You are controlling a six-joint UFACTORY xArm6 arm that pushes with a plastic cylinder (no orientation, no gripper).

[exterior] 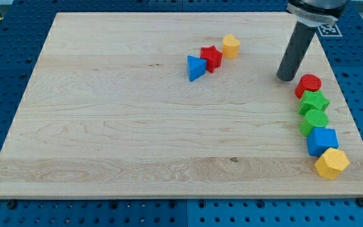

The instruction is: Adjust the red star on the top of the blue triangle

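Observation:
The red star [211,58] lies in the upper middle of the wooden board [106,126]. It touches the blue triangle [195,67], which lies just to its lower left. A yellow block [230,45] sits at the star's upper right, touching or nearly touching it. My tip [287,78] rests on the board well to the right of these three blocks and just left of a red cylinder [308,84]. The tip touches no block.
Down the board's right edge runs a column of blocks: the red cylinder, a green star [314,102], a green round block [314,120], a blue block [322,141] and a yellow hexagon [331,163]. A blue pegboard table [5,82] surrounds the board.

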